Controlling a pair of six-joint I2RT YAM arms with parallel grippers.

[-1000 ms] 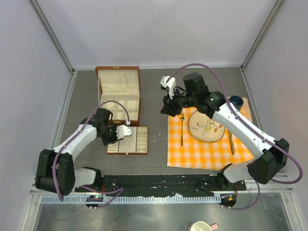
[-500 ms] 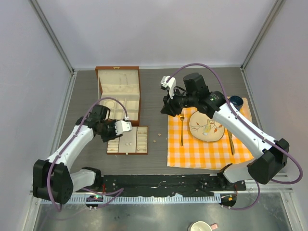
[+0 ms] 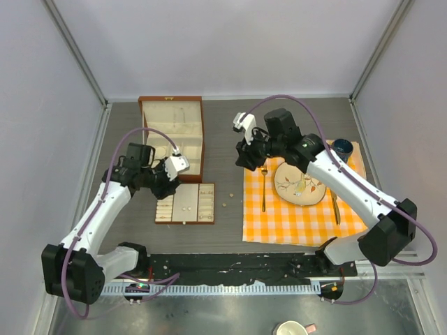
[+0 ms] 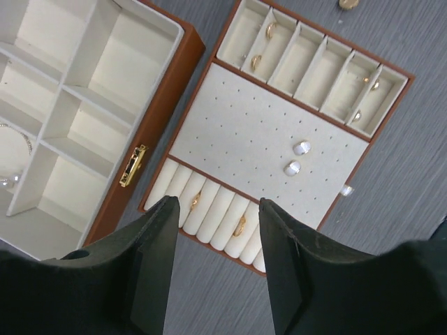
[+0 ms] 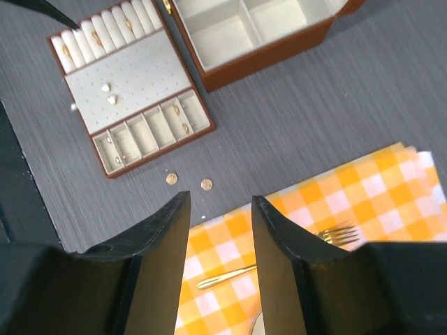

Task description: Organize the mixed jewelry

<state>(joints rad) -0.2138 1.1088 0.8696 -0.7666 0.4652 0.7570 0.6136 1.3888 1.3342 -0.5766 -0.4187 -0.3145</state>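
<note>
The cream-lined jewelry tray (image 3: 186,204) lies in front of the open wooden box (image 3: 172,136). In the left wrist view the tray (image 4: 276,129) holds two pearl studs (image 4: 297,158), gold rings (image 4: 239,225) in its rolls and tiny pieces in its end slots. A thin silver bracelet (image 4: 12,159) lies in the box. One small white knob sits on the tray's front edge. Two gold studs (image 5: 171,179) lie loose on the table between tray and cloth. My left gripper (image 3: 165,185) (image 4: 218,204) is open and empty above the tray's back-left corner. My right gripper (image 3: 243,159) (image 5: 221,199) is open and empty above the cloth's corner.
An orange checkered cloth (image 3: 300,213) at the right carries a decorated plate (image 3: 300,183), a gold fork (image 5: 279,260) and a knife (image 3: 336,206). A dark cup (image 3: 342,148) stands at its far right corner. The box lid stands upright at the back.
My left arm has risen, lifting its gripper off the tray toward the box's front corner. The right arm has barely moved.
</note>
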